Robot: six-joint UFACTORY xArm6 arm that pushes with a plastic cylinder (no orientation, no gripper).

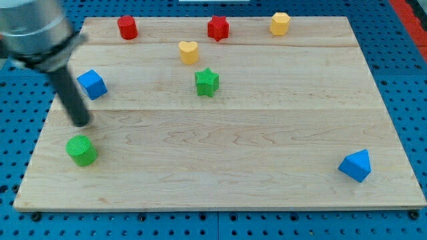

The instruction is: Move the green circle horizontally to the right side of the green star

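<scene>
The green circle (81, 151) is located at the near left of the board, well apart from the green star (207, 82). The transfer is judged not yet started. My tip (81, 123), a fingerless rod, is positioned just beyond the circle.

The arm enters from the view's top left corner as a blurred grey cylindrical housing. From it a straight dark rod slants down toward the view's right. My tip (81, 123) rests low at the view's left side, at the rod's blunt rounded end, which looks slightly motion-blurred.
</scene>
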